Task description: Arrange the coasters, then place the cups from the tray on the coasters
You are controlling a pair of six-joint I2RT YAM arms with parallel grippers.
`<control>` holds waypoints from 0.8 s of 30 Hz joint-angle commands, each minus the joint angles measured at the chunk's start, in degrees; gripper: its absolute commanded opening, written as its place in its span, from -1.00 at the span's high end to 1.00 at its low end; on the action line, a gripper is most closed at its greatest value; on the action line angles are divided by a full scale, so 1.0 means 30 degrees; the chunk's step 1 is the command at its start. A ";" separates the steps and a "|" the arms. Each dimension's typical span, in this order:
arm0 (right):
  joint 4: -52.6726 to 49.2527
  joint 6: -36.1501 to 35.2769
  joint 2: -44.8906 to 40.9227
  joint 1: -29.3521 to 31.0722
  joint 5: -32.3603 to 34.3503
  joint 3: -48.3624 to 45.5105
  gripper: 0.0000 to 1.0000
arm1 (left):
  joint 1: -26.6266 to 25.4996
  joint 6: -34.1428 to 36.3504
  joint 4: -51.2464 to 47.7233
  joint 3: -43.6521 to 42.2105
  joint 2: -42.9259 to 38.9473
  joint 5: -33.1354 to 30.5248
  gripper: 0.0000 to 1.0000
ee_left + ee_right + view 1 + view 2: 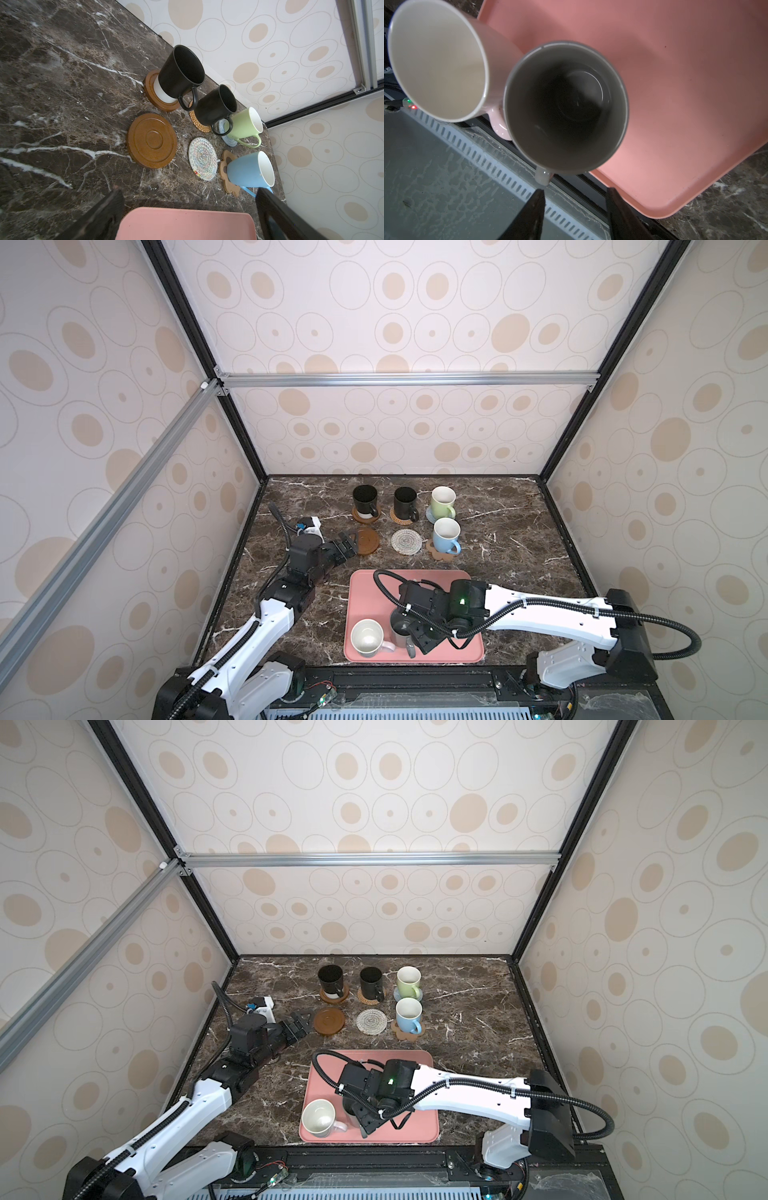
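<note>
On the pink tray (365, 593) a grey cup (400, 630) and a white cup (367, 637) with a pinkish handle stand side by side. My right gripper (574, 192) hangs open over the grey cup's (566, 108) handle side, with nothing between its fingers. Behind the tray, two black cups (365, 499) (405, 502), a light green cup (442, 501) and a light blue cup (446, 536) each sit on a coaster. A brown wooden coaster (367, 541) and a whitish woven coaster (406, 541) lie bare. My left gripper (348, 545) is open beside the wooden one.
The marble table ends at patterned walls on the left, back and right. The right arm and its cable stretch over the tray's (675, 83) middle. A slotted grey panel (446, 176) runs along the table's front edge, just beyond the tray.
</note>
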 commanded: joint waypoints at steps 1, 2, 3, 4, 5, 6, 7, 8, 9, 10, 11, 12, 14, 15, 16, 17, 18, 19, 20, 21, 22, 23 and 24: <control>-0.0093 0.0360 0.0258 0.0229 0.0182 0.0505 -0.08 | 0.0162 -0.0198 -0.0282 0.0039 -0.0417 0.0021 -1.00; -0.0070 0.0343 0.0311 0.0225 0.0156 0.0508 -0.09 | 0.0162 -0.0201 -0.0296 0.0035 -0.0425 0.0006 -1.00; -0.0056 0.0316 0.0395 0.0229 0.0152 0.0546 -0.11 | 0.0162 -0.0214 -0.0282 0.0038 -0.0418 0.0033 -1.00; -0.0064 0.0259 0.0510 0.0245 0.0127 0.0591 -0.12 | 0.0162 -0.0228 -0.0257 0.0053 -0.0363 0.0058 -1.00; -0.0078 0.0205 0.0611 0.0247 0.0101 0.0666 -0.12 | 0.0162 -0.0217 -0.0233 0.0058 -0.0345 0.0080 -1.00; -0.0124 0.0168 0.0790 0.0241 0.0058 0.0735 -0.13 | 0.0162 -0.0250 -0.0166 0.0087 -0.0272 0.0146 -1.00; -0.0180 0.0140 0.0940 0.0246 0.0035 0.0829 -0.14 | 0.0162 -0.0260 -0.0165 0.0095 -0.0229 0.0180 -1.00; -0.0235 0.0138 0.1077 0.0285 0.0006 0.0880 -0.14 | 0.0162 -0.0267 -0.0138 0.0122 -0.0145 0.0209 -1.00; -0.0228 0.0130 0.1215 0.0318 -0.0001 0.0942 -0.14 | 0.0162 -0.0286 -0.0088 0.0105 -0.0070 0.0263 -1.00; -0.0200 0.0096 0.1320 0.0369 0.0006 0.1022 -0.14 | 0.0162 -0.0300 -0.0051 0.0127 0.0026 0.0333 -1.00; -0.0197 0.0029 0.1409 0.0412 0.0035 0.1077 -0.14 | 0.0162 -0.0292 -0.0026 0.0149 0.0079 0.0409 -1.00; -0.0181 0.0010 0.1488 0.0483 0.0105 0.1148 -0.14 | 0.0162 -0.0285 -0.0019 0.0141 0.0151 0.0467 -1.00; -0.0204 -0.0088 0.1636 0.0560 0.0183 0.1258 -0.15 | 0.0162 -0.0244 -0.0048 0.0169 0.0267 0.0558 -1.00; -0.0188 -0.0082 0.1744 0.0571 0.0182 0.1282 -0.15 | 0.0162 -0.0214 -0.0048 0.0169 0.0285 0.0584 -1.00; -0.0207 -0.0097 0.1875 0.0604 0.0189 0.1260 -0.15 | 0.0162 -0.0237 -0.0048 0.0213 0.0354 0.0590 -1.00; -0.0179 -0.0095 0.1967 0.0607 0.0164 0.1294 -0.15 | 0.0162 -0.0232 -0.0020 0.0193 0.0386 0.0621 -1.00; -0.0171 -0.0089 0.2041 0.0634 0.0153 0.1334 -0.15 | 0.0162 -0.0226 -0.0022 0.0223 0.0415 0.0643 -1.00; -0.0173 -0.0100 0.2130 0.0661 0.0186 0.1383 -0.15 | 0.0162 -0.0219 -0.0019 0.0241 0.0459 0.0666 -1.00; -0.0168 -0.0105 0.2206 0.0698 0.0224 0.1384 -0.15 | 0.0162 -0.0174 -0.0024 0.0270 0.0493 0.0709 -1.00; -0.0153 -0.0075 0.2238 0.0709 0.0283 0.1370 -0.15 | 0.0169 -0.0179 -0.0044 0.0248 0.0504 0.0736 -1.00; -0.0165 0.0004 0.2293 0.0755 0.0342 0.1334 -0.15 | 0.0162 -0.0135 -0.0073 0.0295 0.0507 0.0740 -1.00; -0.0193 0.0068 0.2338 0.0736 0.0420 0.1316 -0.15 | 0.0163 -0.0130 -0.0077 0.0303 0.0533 0.0732 -1.00; -0.0276 0.0201 0.2343 0.0743 0.0570 0.1285 -0.15 | 0.0169 -0.0118 -0.0106 0.0288 0.0534 0.0743 -1.00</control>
